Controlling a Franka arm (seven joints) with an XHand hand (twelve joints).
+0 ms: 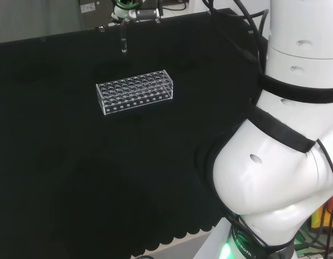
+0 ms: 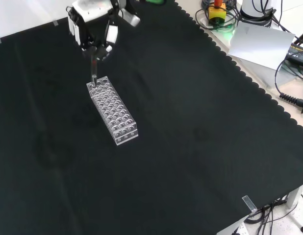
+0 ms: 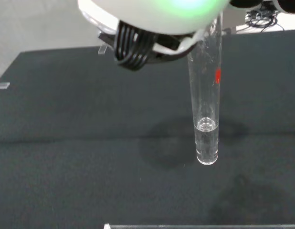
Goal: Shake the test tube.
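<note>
One test tube (image 3: 207,114) hangs upright in the air, a little clear liquid pooled at its rounded bottom; the hand (image 2: 95,24) has its fingers pinched round the tube's upper part, probably so the lower end swings free for shaking; in the front view it sits just above the far end of the clear test tube rack (image 2: 112,110), on the black cloth (image 2: 200,147).

Even overhead light, black cloth (image 2: 190,147) matte, no glare. Wrist view: hand (image 3: 157,14) blurred, green glow; soft shadow under test tube (image 3: 207,109).
</note>
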